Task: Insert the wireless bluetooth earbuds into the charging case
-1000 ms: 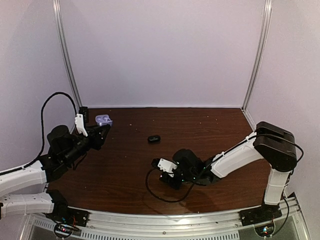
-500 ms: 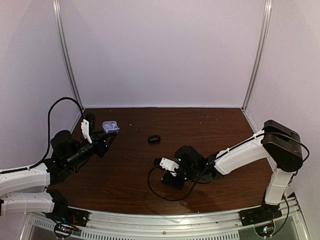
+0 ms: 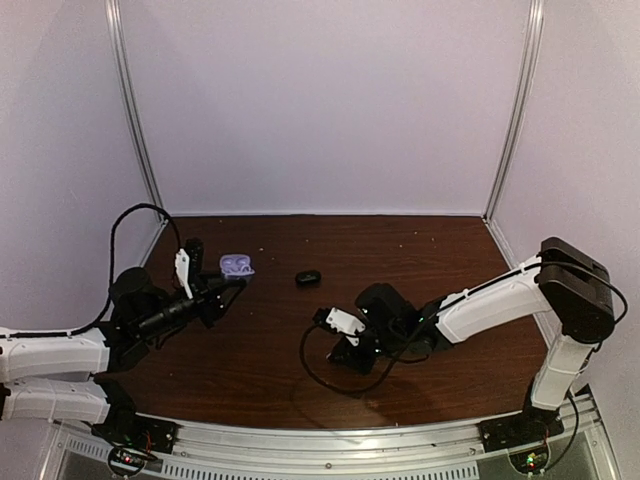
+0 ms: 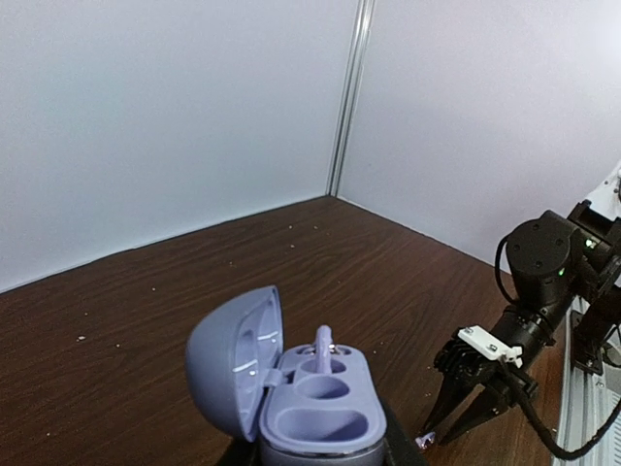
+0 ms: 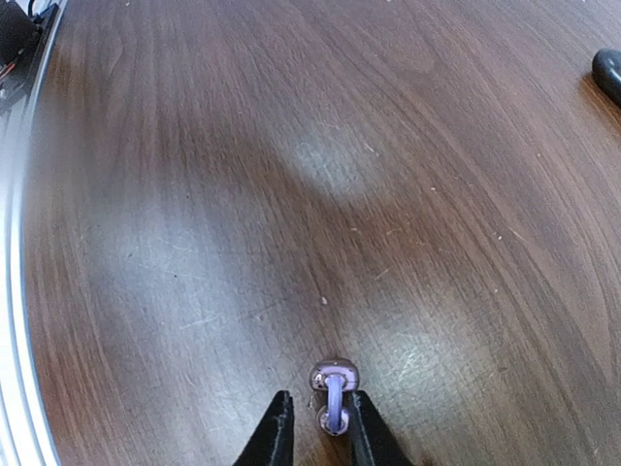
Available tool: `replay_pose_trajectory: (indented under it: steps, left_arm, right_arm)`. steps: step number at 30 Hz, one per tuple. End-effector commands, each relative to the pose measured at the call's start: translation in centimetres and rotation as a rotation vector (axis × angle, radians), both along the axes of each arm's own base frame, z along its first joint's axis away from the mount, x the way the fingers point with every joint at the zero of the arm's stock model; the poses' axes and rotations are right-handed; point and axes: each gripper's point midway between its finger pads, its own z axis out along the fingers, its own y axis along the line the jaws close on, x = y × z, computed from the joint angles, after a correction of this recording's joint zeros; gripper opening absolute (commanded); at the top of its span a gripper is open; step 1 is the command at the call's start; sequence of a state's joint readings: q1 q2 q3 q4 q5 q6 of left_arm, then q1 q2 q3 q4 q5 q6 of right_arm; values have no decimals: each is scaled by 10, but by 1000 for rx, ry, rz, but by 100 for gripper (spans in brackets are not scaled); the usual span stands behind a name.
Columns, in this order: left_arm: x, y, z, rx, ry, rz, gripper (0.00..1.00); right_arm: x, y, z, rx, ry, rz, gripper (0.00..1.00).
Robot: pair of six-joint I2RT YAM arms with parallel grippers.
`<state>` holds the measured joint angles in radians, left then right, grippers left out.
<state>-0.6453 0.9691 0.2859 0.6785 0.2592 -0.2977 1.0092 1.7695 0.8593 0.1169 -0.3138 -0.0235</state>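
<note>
**A:** Where was the case?

**B:** The case (image 4: 320, 413) was held up off the desk (image 4: 146, 291). The left tool (image 3: 228, 282) had its jaws pressed against the base. The lid (image 4: 238, 359) hung open to one side. A seated bud (image 4: 323, 348) stood in the far well, stem pointing up. The near well (image 4: 320, 425) looked bare.

**A:** And the other one?

**B:** The loose bud (image 5: 334, 381) lay on the desk toward the near side, well apart from the case. The right tool (image 5: 319, 408) was down at it, jaws almost together on either side of the stem. It was not yet a pinch on the stem.

**A:** What could have gone wrong from there?

**B:** I saw four risks.
- **Slipping:** The bud was glossy and tiny, and yet to be gripped by its thin stem. It could have squirted out on the lift or turned in the jaws, and then it would not have matched the well.
- **Knocking the seated bud:** Its stem stuck up beside the bare well, so a slightly wide approach could have knocked it out.
- **Moving the case or lid:** A push from above might have tipped the case in the left tool, or nudged the lid shut.
- **Losing the bud:** Dropped from that height, it could have bounced toward the dark object (image 3: 308, 278) or off the desk.
</note>
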Motion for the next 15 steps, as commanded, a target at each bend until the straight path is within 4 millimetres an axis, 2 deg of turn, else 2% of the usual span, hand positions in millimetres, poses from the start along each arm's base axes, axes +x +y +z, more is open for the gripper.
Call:
replay_pose_trajectory:
  steps: [1,6,15]
  left_arm:
    - [-11,-10,7,-4,-78,-64,0]
    - [-13,-11,5,-1,-86,-66,0]
    - [-17,-14,8,-4,-101,-88,0]
  right_arm:
    - [2,-2,22,45,-43,-1,24]
    - [12,-8,23,27,-72,-59,31]
    - [8,-5,12,6,-41,-37,35]
